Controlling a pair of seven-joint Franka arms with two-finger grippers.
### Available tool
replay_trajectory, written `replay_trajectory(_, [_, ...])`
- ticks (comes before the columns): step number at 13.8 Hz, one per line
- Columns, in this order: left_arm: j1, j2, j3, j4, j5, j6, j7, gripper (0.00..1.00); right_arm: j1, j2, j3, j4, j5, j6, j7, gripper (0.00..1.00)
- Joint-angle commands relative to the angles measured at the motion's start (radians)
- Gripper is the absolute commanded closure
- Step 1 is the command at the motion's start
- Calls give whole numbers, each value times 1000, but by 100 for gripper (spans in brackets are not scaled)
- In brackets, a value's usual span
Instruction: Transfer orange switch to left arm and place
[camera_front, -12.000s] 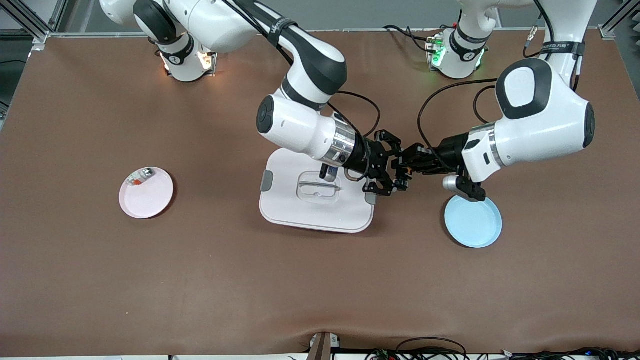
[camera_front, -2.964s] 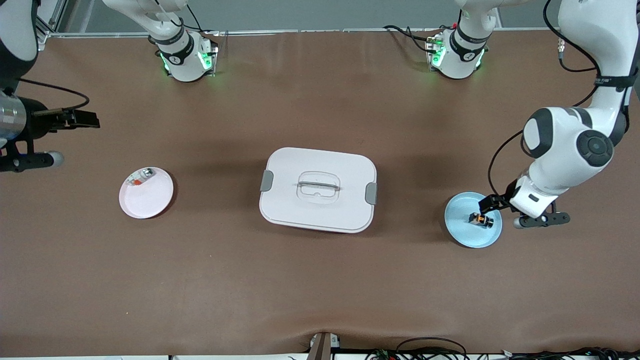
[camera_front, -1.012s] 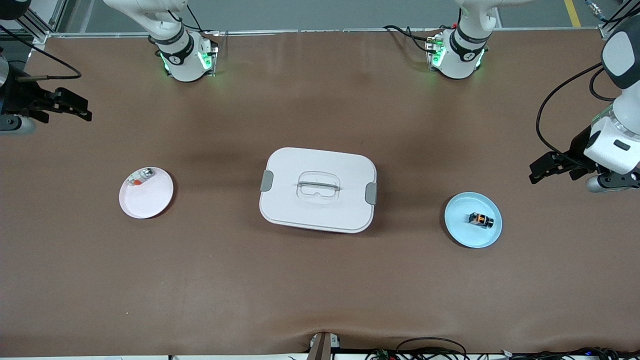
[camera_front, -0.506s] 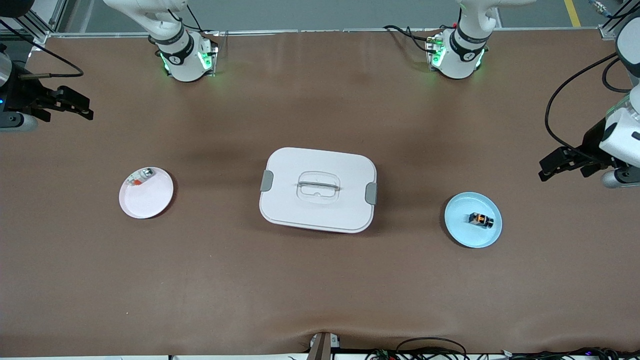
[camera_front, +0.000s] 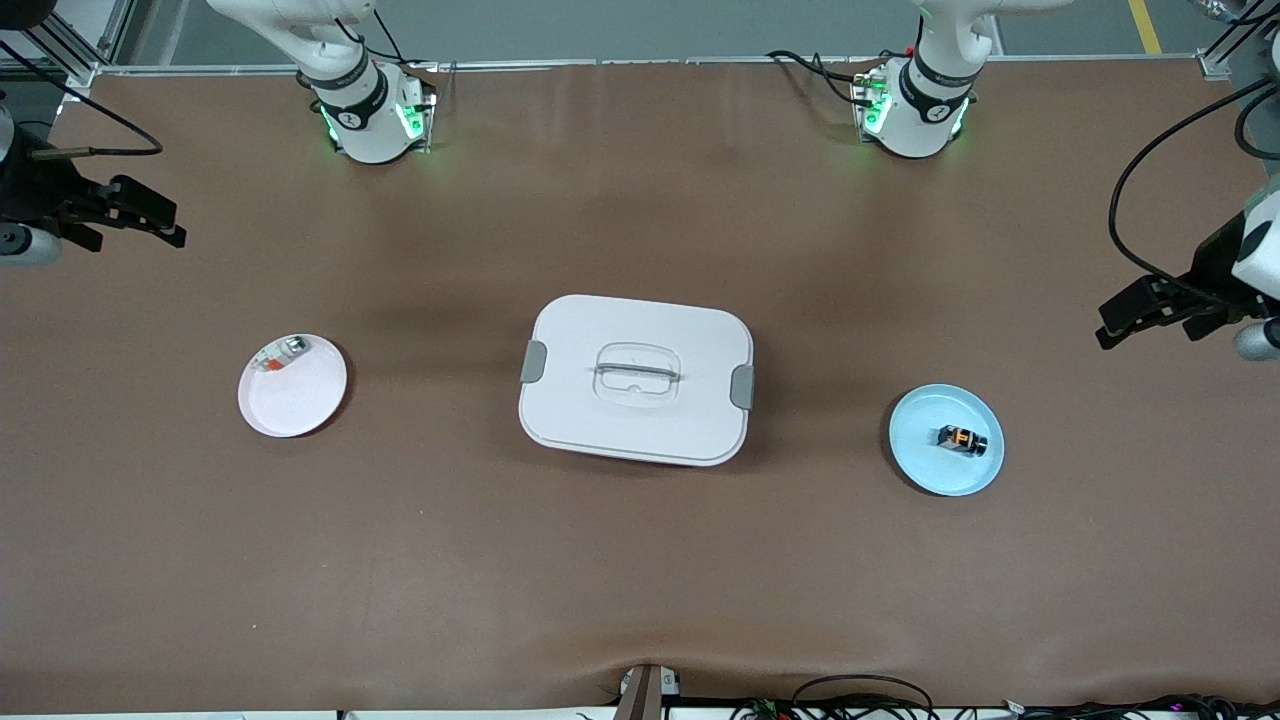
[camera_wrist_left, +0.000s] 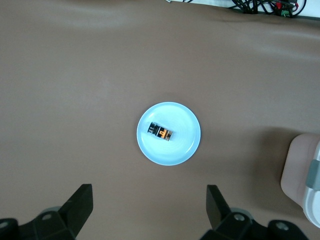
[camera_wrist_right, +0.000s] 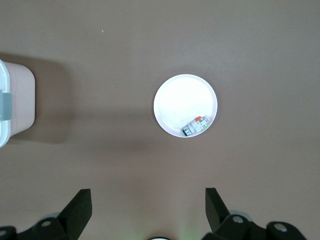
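The orange switch (camera_front: 961, 439) lies on the light blue plate (camera_front: 920, 460) toward the left arm's end of the table; it also shows in the left wrist view (camera_wrist_left: 161, 132) on that plate (camera_wrist_left: 182, 150). The white box (camera_front: 636, 378) sits at the table's middle, with its edge in both wrist views (camera_wrist_left: 306, 175) (camera_wrist_right: 15, 105). My left gripper (camera_front: 1130, 318) is open and empty, raised over bare table at that end. My right gripper (camera_front: 140, 215) is open and empty, raised over the right arm's end.
A white plate (camera_front: 300, 400) with a small silver-and-red item (camera_front: 280, 354) lies toward the right arm's end; both show in the right wrist view (camera_wrist_right: 175, 107) (camera_wrist_right: 196, 125). Arm bases (camera_front: 370, 115) (camera_front: 915, 110) stand along the table's back edge.
The left gripper has let go of the switch on the blue plate and has risen and drawn away toward its end of the table. The right gripper has also risen and drawn away toward its own end.
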Motion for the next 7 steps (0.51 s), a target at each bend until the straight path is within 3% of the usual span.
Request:
replay_trajectory(1, [-7,0,8,59,-21,-92,25,0,-20,-27,10,-23,21,17,75,0])
replay_trajectory(7, [-7,-4,3,67,-8,-164,40,0,-19,-30,11,-25,21,35,86,0])
